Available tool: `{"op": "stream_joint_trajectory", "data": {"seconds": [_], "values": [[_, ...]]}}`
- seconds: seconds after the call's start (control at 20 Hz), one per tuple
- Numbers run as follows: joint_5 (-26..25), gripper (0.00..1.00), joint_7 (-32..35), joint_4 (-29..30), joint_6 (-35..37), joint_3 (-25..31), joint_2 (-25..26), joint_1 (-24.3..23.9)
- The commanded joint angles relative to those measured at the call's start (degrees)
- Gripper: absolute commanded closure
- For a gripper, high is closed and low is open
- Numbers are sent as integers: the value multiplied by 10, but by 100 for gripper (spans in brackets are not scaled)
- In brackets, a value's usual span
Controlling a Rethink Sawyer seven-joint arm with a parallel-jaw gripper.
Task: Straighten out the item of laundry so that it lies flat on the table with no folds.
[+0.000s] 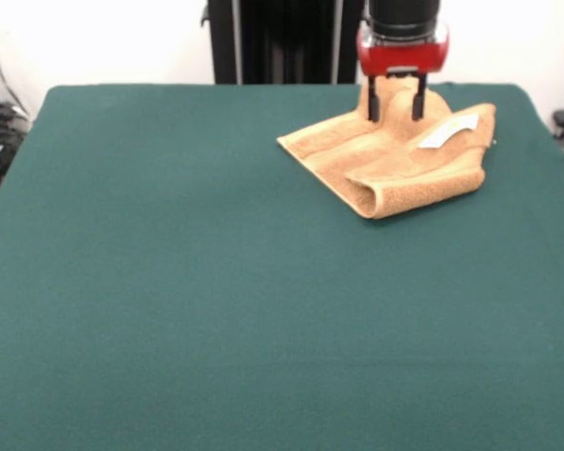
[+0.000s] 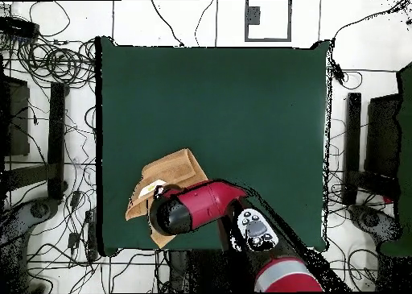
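So here's what you had in this shot. Your pincer [image 1: 395,101] was parked right over the towel [image 1: 395,160], at the tabletop's [image 1: 216,301] far edge next to the pedestal in the front view. Both black fingers [image 1: 418,97] pointed straight down with a clear gap between them, so it was open, not clamping anything. The tips sat at the towel's back edge, where the cloth bunches up into a little hump behind them. I couldn't tell if the tips actually touched the fabric or just hung in front of it.

The towel itself was nowhere near flat. Just below the pincer it spread out toward the camera, and its front edge was rolled over into a fat fold. A white label [image 1: 448,132] lay on top of the cloth, just off to one side of the fingers, toward the picture's right in the front view.

From overhead, the red arm [image 2: 205,206] covered a good chunk of the towel [image 2: 173,171], and what poked out from under it was a crumpled tan patch near the tabletop's [image 2: 217,105] edge by the robot's base. The pincer itself was hidden under the arm there.
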Motion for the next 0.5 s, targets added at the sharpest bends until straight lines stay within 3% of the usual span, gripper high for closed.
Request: {"op": "stream_joint_trajectory", "data": {"seconds": [0.05, 0.5], "values": [[-18, 0, -30, -58, 93, -8, 25, 20], [-51, 0, 1, -66, -37, 5, 30, 9]]}}
